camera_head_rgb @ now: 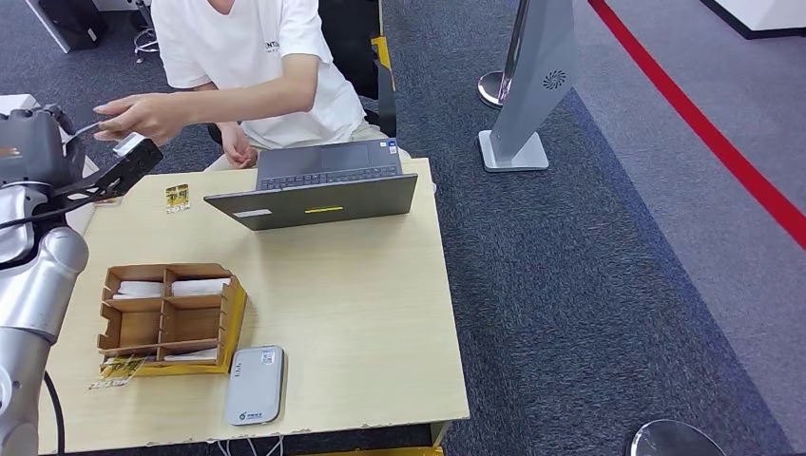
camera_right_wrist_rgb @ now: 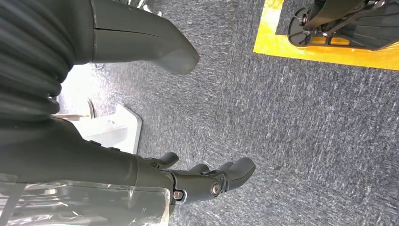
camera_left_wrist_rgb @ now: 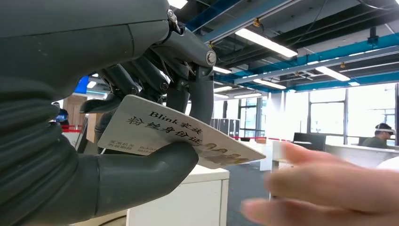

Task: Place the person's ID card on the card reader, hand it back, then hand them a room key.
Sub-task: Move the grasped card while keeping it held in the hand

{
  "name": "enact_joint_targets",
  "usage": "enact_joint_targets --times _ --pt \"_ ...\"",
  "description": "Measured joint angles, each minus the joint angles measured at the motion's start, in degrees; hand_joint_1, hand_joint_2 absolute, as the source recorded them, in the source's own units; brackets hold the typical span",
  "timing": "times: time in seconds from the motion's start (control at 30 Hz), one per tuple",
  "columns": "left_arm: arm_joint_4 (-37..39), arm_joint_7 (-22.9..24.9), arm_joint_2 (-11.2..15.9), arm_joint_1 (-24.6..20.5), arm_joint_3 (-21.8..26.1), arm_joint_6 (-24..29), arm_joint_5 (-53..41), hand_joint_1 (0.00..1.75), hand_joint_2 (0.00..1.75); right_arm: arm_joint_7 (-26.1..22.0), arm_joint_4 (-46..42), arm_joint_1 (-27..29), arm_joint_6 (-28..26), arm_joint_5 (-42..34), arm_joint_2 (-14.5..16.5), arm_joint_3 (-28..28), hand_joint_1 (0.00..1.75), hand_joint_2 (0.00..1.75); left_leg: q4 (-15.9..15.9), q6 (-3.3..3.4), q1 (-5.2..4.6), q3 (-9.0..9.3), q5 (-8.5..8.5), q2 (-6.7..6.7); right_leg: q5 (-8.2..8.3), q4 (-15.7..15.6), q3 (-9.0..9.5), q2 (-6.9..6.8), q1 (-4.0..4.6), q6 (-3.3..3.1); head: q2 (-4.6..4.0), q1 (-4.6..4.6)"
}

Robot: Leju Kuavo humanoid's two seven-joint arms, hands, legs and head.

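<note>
ID card sits pinched in the robot's left hand, the thick grey thumb pressing one face and the darker fingers the other, its printed side with dark characters turned to the wrist camera. From the head view the left hand is raised beyond the far left corner of the table, well left of the laptop, and the card shows as a small pale rectangle at its tip. A person's hand reaches to that tip, touching or just short of the card; which, I cannot tell. In the left wrist view the same person's hand is a blur just beside the card's free edge. Left of the laptop, a small yellow-printed card lies flat on the table. Nearer the robot than the laptop and to its left stands a brown compartment tray with white cards in several slots, and a grey card reader lies just beside the tray's near right corner. The laptop stands open with its lid toward the robot, and the person in a white shirt sits behind it. The right hand hangs over grey carpet, holding nothing, its fingers loosely extended and apart from the thumb.
</note>
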Motion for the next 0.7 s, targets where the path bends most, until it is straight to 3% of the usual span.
enact_joint_targets --times 0.33,0.7 --pt "-4.8 -1.4 -0.1 5.5 0.0 0.9 1.1 1.75 1.75 0.6 0.0 0.0 -0.2 0.0 0.2 0.0 0.0 1.75 0.0 0.0 -0.01 0.0 -0.01 0.01 0.0 0.0 0.01 0.01 -0.01 0.0 0.01 -0.01" --pt "-37.6 -2.4 -1.0 33.2 -2.8 3.9 -1.0 1.75 1.75 0.9 0.0 0.5 -1.7 -0.1 1.1 -1.7 0.0 1.75 0.0 0.02 -0.04 -0.02 -0.18 0.1 -0.1 -0.1 -0.03 0.1 -0.03 0.05 0.0 0.01"
